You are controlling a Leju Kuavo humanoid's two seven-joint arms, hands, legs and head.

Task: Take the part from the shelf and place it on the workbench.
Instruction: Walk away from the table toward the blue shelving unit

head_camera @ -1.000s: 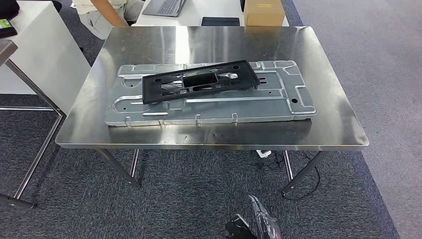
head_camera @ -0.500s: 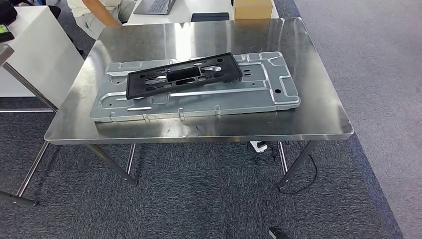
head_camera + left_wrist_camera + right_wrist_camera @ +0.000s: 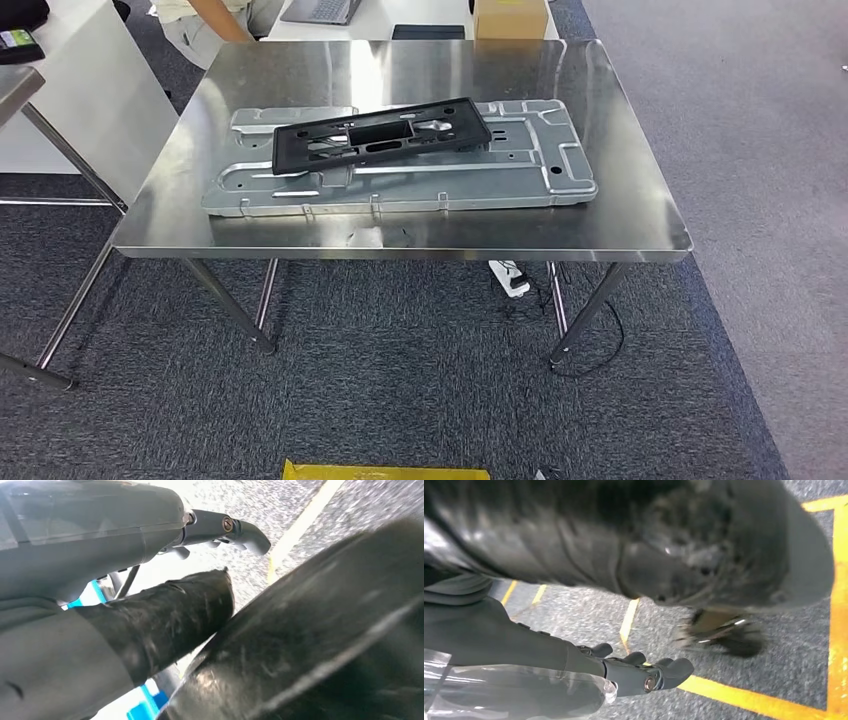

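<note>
While the black part [image 3: 381, 137] lies flat on the grey metal panel [image 3: 520, 170] atop the steel workbench [image 3: 620, 215], both hands hang well away from it — left hand [image 3: 220, 527] and right hand [image 3: 644, 672] empty, fingers loosely extended over the floor.

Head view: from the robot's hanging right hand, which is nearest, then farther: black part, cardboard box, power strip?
1. Power strip, on the floor under the table's near edge.
2. Black part, mid-table on the metal panel.
3. Box, beyond the far edge.
</note>
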